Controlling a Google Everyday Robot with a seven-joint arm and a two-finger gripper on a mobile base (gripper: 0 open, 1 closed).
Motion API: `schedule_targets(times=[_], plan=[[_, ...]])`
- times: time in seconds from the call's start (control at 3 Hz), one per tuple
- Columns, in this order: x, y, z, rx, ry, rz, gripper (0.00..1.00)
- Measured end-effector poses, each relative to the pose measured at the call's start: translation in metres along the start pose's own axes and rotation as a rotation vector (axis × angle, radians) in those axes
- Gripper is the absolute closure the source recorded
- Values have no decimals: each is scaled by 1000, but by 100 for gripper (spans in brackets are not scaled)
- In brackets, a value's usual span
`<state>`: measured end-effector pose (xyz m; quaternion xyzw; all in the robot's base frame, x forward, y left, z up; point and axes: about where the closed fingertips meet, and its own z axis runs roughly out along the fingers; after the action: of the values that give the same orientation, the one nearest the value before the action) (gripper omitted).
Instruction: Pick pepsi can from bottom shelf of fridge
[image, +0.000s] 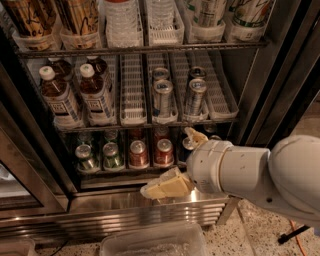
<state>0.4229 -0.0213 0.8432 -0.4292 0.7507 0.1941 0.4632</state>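
The gripper (169, 161) is at the front of the bottom shelf (125, 170) in the fridge (125, 216). Its fingers are spread wide. The pepsi can (185, 148) stands right of the red cans (163, 151), just under the top finger.

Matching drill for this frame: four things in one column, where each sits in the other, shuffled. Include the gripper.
Things:
1. pepsi can
2. green cans
3. tall silver cans
4. gripper

Places:
A. left lanes of the bottom shelf
B. rack just above the bottom shelf
C. in front of the bottom shelf's right part, fingers spread open
D. bottom shelf, right of the red cans, partly hidden by the gripper

Pairs: 1-D, 2-A, 3-B, 4-C
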Motion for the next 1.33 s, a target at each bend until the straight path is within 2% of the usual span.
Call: schedule_targets(times=[0.33,0.67,1.0,1.33], plan=[[13,-16,2,139,-38,-12,0],[34,-38,0,281,-97,32,0],[62,-61,-13,426,-123,1,0],[75,-73,-24,543,-162,-44,0]])
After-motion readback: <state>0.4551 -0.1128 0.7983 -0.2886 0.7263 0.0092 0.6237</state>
